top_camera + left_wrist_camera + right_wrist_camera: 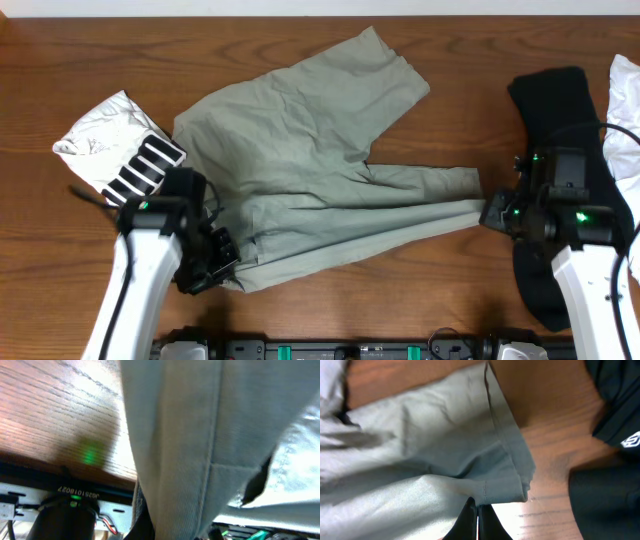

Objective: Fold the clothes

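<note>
The grey-green trousers point(300, 160) lie spread across the middle of the wooden table point(60, 60), one leg reaching to the upper centre of the overhead frame and the other stretching right. The left gripper point(218, 258) sits at the garment's lower left corner. In its wrist view cloth fills much of the frame and hides the fingers, so I cannot tell how wide they stand. The right gripper point(494, 213) meets the hem at the right end of the lower leg, its jaws narrowed to a thin slit on the folded hem edge. A black garment point(555, 110) lies just right of it, a white cloth point(628, 90) at the right edge, and a striped garment point(115, 145) at the left.
</note>
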Controlling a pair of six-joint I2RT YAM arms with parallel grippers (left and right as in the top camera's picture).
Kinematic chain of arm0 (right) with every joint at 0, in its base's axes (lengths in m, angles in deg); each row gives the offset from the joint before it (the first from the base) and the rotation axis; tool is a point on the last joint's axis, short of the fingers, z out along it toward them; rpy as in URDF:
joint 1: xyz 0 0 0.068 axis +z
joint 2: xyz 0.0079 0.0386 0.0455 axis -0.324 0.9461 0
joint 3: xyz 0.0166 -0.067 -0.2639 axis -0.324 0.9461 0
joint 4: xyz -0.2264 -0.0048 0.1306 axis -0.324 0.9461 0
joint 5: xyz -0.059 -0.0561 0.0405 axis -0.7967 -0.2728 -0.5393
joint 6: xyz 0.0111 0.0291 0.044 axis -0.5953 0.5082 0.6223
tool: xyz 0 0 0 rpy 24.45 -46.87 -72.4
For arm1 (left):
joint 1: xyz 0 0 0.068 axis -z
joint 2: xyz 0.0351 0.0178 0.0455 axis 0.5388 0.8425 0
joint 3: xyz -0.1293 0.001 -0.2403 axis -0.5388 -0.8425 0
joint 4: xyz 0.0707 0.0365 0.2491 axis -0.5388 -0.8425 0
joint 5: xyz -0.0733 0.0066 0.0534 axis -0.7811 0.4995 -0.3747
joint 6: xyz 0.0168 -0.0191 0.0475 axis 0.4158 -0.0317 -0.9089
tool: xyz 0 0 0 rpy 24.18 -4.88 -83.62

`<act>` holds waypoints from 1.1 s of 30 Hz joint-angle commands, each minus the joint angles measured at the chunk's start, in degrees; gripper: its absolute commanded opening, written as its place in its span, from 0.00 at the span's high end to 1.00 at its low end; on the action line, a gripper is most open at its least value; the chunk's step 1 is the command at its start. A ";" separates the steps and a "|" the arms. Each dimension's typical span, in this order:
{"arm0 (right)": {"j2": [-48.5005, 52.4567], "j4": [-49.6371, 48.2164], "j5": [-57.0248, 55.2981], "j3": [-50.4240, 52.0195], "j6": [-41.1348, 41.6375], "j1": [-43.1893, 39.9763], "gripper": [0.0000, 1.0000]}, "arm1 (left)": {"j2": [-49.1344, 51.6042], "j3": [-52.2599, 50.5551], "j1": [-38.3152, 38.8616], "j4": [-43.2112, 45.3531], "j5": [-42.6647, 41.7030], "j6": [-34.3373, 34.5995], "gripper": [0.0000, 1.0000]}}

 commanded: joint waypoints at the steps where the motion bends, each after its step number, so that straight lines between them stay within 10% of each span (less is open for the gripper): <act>1: -2.93 -1.51 -4.94 -3.26 -2.14 -0.70 0.98 | -5.99 2.19 -0.28 -2.38 1.62 -0.92 0.94; 20: -0.07 -21.51 1.57 -12.00 -9.46 0.07 0.99 | -17.55 2.21 -0.28 13.18 -2.80 13.86 0.94; 33: 3.32 0.92 -4.94 -11.85 -10.69 0.09 0.83 | -15.56 2.19 -0.28 6.19 -2.80 13.09 0.94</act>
